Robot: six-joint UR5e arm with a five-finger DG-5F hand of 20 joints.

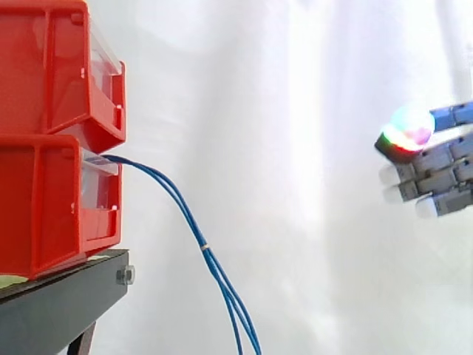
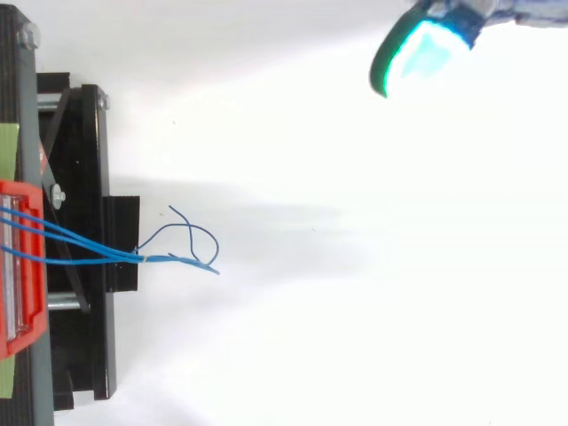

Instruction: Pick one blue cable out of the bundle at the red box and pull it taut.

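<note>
Far left in the side view: two red bins stacked, upper bin (image 1: 52, 66) on lower bin (image 1: 44, 207), both on the black stand (image 1: 59, 303). The blue cable bundle (image 1: 205, 247) leaves the front of the lower bin, sags down and rightwards, slack, and runs off the bottom edge. The strands meet at one tied spot partway down. From the top view I see the strands come off the bin, cross the stand and join, with loose ends (image 2: 206, 234) curling just past it. The white curtain (image 1: 295, 111) is behind. Far right: the hand (image 1: 436, 174), well apart from the cables, fingers pointing towards the bins, spread loosely, holding nothing. One fingertip (image 2: 422, 55) glows cyan-green.
</note>
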